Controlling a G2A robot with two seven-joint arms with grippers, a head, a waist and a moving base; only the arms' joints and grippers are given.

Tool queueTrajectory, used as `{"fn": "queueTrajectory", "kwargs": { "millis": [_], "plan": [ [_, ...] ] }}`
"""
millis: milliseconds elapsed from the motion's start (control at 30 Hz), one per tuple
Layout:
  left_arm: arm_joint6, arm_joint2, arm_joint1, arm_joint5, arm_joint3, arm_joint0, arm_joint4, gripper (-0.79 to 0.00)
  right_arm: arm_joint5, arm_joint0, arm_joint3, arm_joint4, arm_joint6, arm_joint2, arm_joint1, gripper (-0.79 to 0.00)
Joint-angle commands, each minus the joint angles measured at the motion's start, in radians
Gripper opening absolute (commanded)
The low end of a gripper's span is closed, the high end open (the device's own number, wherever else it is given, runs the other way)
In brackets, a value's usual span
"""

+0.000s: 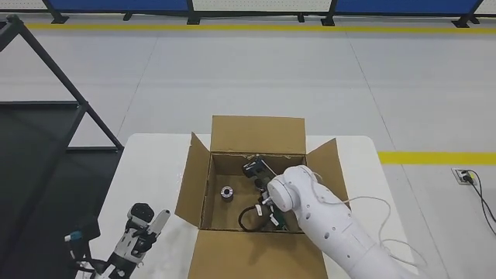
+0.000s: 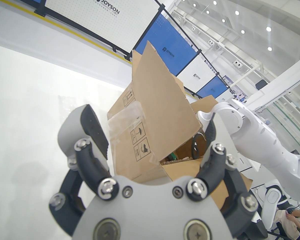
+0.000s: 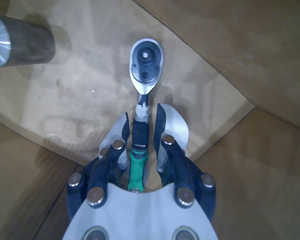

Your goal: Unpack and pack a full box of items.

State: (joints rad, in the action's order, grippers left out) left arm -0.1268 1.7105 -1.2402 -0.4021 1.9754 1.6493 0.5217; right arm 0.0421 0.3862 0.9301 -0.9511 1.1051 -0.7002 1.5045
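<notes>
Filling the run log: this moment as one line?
right hand open, astride ratchet handle in box | left hand open, outside box | metal cylinder in box

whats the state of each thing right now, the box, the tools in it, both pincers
cardboard box: open, flaps spread
ratchet: lying flat on the box floor, not yet gripped
metal socket: on the box floor, apart from the ratchet
left pincer: open, empty, outside the box
right pincer: open, down inside the box, straddling the ratchet's handle
</notes>
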Motion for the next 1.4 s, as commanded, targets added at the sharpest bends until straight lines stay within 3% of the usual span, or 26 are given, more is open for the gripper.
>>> {"fn": "queueTrajectory", "kwargs": {
  "millis": [0, 333, 833, 933, 1000, 1367],
  "plan": [
    [0.000, -0.001, 0.000, 0.001, 0.000, -0.001, 0.000, 0.000, 0.000, 0.008, 0.015, -0.007, 0.013, -0.015, -0.006, -0.517],
    [0.006, 0.002, 0.002, 0.002, -0.007, -0.001, -0.006, 0.000, -0.016, 0.033, 0.009, -0.017, 0.071, -0.046, -0.015, -0.505],
    [0.019, 0.007, 0.004, -0.001, -0.010, 0.011, -0.010, 0.000, -0.041, 0.008, -0.077, 0.000, 0.044, -0.014, 0.024, -0.536],
    [0.021, 0.008, 0.004, 0.000, -0.010, 0.014, -0.012, 0.000, -0.037, -0.002, -0.101, -0.002, 0.042, -0.004, 0.035, -0.606],
    [0.023, 0.008, 0.004, 0.000, -0.011, 0.015, -0.014, 0.000, -0.035, -0.009, -0.115, -0.001, 0.040, 0.000, 0.041, -0.779],
    [0.023, 0.014, 0.006, -0.008, -0.013, 0.015, -0.022, 0.000, -0.040, -0.022, -0.080, -0.004, 0.013, -0.026, 0.047, -0.785]
  ]
}}
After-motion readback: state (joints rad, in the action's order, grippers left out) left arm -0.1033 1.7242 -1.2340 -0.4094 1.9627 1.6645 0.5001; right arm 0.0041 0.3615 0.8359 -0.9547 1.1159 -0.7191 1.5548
